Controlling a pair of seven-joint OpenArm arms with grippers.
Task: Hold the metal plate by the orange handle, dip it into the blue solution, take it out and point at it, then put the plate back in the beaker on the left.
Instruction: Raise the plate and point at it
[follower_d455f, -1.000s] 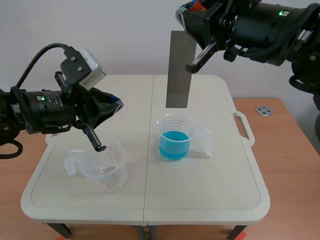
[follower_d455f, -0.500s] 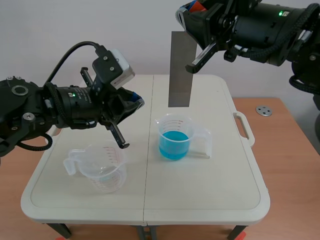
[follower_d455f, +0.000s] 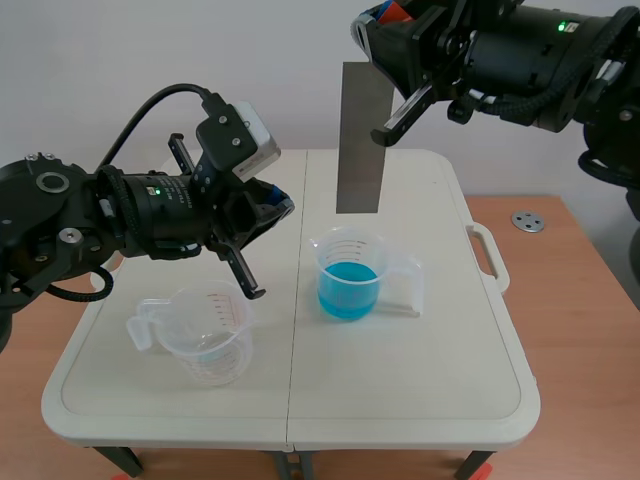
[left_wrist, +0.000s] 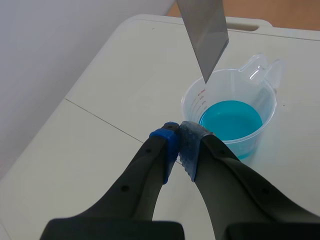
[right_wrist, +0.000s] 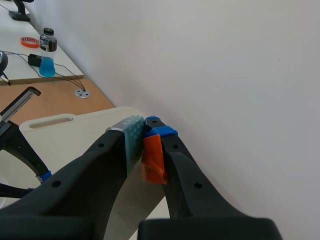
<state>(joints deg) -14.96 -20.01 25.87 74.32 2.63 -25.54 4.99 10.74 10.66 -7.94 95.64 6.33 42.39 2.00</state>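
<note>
**A:** How will the metal plate (follower_d455f: 360, 140) handle?

**B:** I judge it stiff, thin and fairly light. Its smooth bare faces would slide against a pad, more so once wet. The orange handle (right_wrist: 152, 160) at its top end is the only sensible hold, which leaves the whole length hanging below the grip, free to swing.

**A:** Where is it?

**B:** In the air, nearly upright. In the scene view it hangs at 12 o'clock from the beaker of blue solution (follower_d455f: 348, 275), with its lower edge clear of both rim and liquid. Whether the lower end is wet I can't tell, since the sheet looks evenly grey.

**A:** And the right gripper (right_wrist: 142, 127)?

**B:** Its jaws are clamped on the orange handle, a pad on either face and only the handle's thickness between them.

**A:** The left gripper (left_wrist: 179, 137)?

**B:** It holds nothing. The jaws are together and the two pads meet at their tips. The tip hovers between 10 and 11 o'clock from the blue beaker, above the empty beaker (follower_d455f: 205, 330) at about that beaker's 1 o'clock. It touches neither, and the plate's lower corner is ahead of it.

**A:** Anything to mind?

**B:** Both beakers are thin clear plastic and probably light, so a knock from the plate's edge could tip one. The empty beaker stands at 8 o'clock from the blue one on the table (follower_d455f: 420, 400).
</note>
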